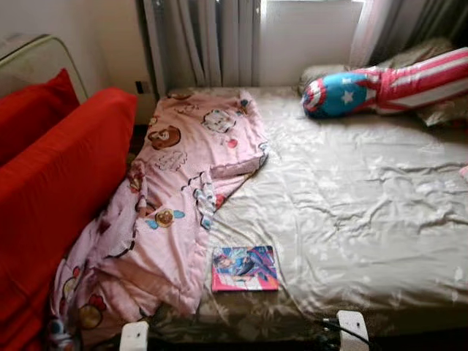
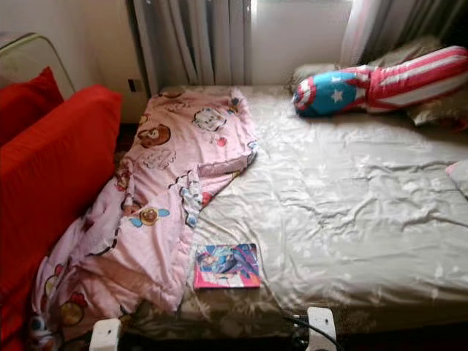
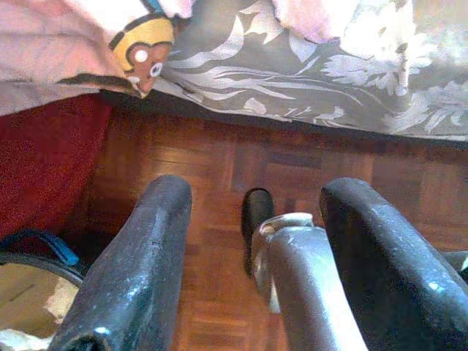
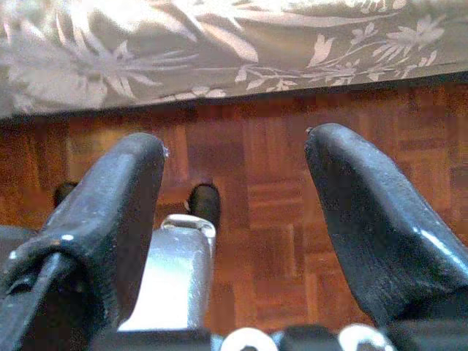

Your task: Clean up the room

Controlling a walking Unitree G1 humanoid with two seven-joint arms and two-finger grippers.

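Note:
A pink cartoon-print blanket (image 1: pixel 175 197) lies crumpled along the left side of the bed and spills over its front corner. A colourful book (image 1: pixel 244 268) lies flat on the grey floral sheet (image 1: pixel 351 219) near the bed's front edge, just right of the blanket. At the far right of the bed rests a red, white and blue star-shield pillow (image 1: pixel 380 88). Both arms hang low by the bed's edge. My left gripper (image 3: pixel 259 194) is open above the parquet floor, below the blanket's hem. My right gripper (image 4: pixel 234 146) is open too, with nothing between its fingers.
Two big red pads stand on edge close against the bed's left side. Curtains (image 1: pixel 205 44) and a window are behind the bed. Some grey pillows (image 1: pixel 424 55) sit at the back right. Wooden parquet floor (image 4: pixel 270 190) runs under the bed's edge.

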